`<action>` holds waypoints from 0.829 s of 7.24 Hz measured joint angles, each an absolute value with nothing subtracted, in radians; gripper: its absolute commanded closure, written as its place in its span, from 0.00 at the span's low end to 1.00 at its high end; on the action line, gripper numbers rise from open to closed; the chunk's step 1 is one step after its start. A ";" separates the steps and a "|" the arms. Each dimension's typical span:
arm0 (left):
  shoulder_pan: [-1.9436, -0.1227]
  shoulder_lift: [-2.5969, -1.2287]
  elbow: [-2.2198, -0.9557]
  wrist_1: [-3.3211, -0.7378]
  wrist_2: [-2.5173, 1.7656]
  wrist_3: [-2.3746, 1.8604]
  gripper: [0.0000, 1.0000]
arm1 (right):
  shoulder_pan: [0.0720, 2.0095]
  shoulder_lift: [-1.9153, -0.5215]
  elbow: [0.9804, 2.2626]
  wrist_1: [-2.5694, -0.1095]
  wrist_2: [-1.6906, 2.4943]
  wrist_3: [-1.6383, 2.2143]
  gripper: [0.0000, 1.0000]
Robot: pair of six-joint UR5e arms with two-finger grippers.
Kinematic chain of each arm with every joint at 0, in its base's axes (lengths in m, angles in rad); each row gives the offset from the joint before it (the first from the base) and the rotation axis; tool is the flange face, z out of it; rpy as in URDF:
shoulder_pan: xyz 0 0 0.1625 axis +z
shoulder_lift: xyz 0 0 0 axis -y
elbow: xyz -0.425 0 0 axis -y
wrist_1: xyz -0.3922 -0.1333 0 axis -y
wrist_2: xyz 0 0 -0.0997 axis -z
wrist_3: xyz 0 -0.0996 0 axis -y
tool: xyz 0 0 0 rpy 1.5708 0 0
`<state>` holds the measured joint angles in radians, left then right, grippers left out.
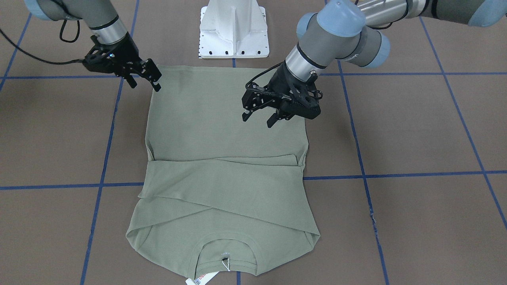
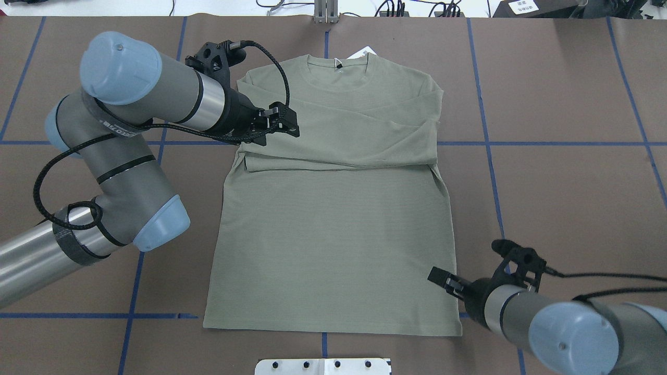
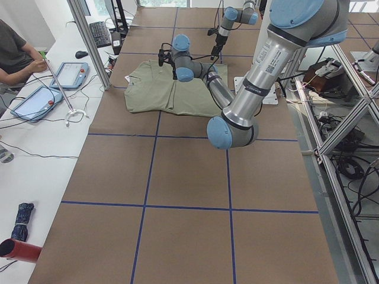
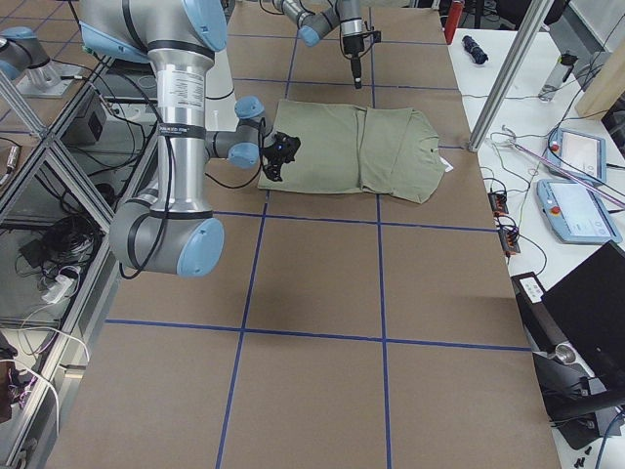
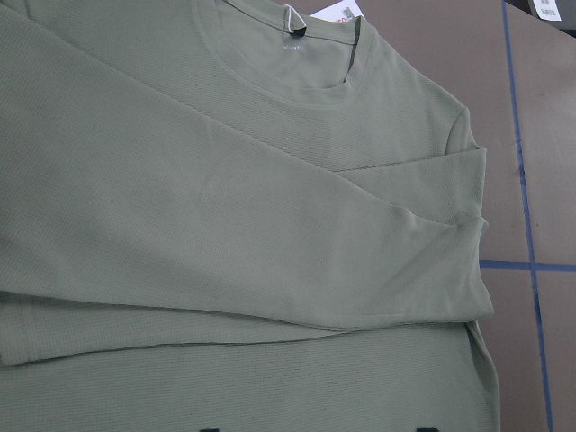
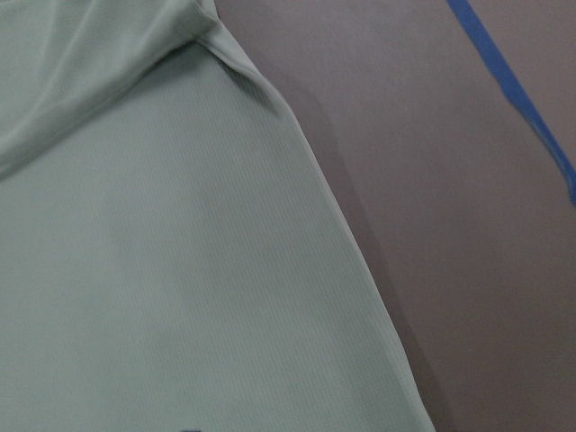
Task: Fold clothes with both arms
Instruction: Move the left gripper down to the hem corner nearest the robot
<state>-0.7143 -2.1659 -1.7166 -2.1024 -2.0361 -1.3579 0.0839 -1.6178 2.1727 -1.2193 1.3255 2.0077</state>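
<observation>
Status: my left claw hangs open and empty above the shirt. My right claw is also open and empty, level with the hem at its corner.

Position: the shirt lies flat on the tabletop, directly below my left claw and just inward of my right claw. The folded sleeves cross the chest just beyond my left claw, toward the collar. The price tag is past the collar, well away from both claws.

Hazards, as I judge them:
- My claws stand at unequal stations, one at the hem corner and one further up the body. Gripping and lifting from these points would probably skew the fold.
- A shallow pinch may take the top layer only, so the back panel would trail.
- A fast lift may drag the knit across the tabletop and spill the crossed sleeves.
</observation>
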 measured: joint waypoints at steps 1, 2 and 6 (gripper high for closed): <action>-0.716 -2.162 -1.718 -2.103 -2.035 -1.358 0.21 | 0.012 -1.622 2.173 -1.251 1.256 2.092 0.11; -0.716 -2.154 -1.719 -2.103 -2.033 -1.358 0.21 | -0.025 -1.625 2.169 -1.266 1.219 2.145 0.12; -0.716 -2.138 -1.720 -2.106 -2.031 -1.358 0.21 | -0.047 -1.621 2.126 -1.278 1.194 2.178 0.22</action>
